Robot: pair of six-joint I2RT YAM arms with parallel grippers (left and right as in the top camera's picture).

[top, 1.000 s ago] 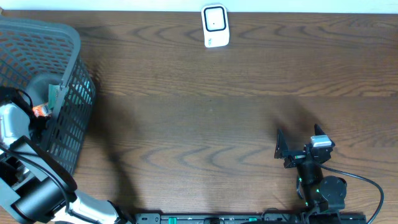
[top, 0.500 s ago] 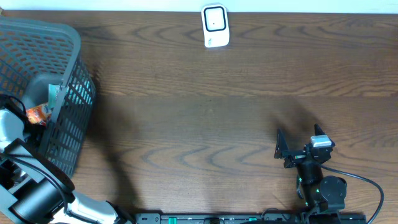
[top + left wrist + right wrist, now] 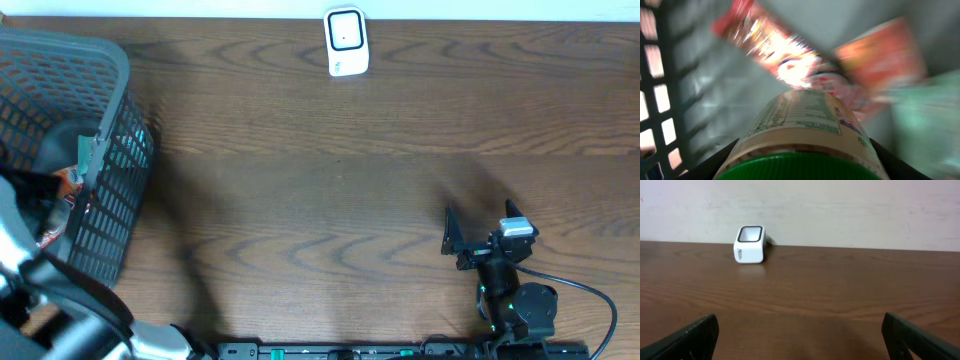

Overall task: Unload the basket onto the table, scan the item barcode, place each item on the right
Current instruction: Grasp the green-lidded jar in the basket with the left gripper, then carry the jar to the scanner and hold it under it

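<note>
Down inside the basket at the left end of the table, the left gripper has its jaws clamped on a jar, one dark finger pressed against each side near the green lid. Behind the jar lie red snack packets, blurred, and the mesh wall stands close on the left. The step in hand looks to be the lift out, and it goes best straight up until the jar's base clears the rim, so that neither mesh nor packets catch it. A smooth round wall held near the top can slip or swing, so a steady, unhurried rise is wise. Printed text shows on the label, but no barcode can be made out; the jar probably needs turning before that patch faces the window of the white scanner, which stands at the far edge, well apart from the basket. The right gripper is held level, well above the wood, jaws wide apart, holding nothing
</note>
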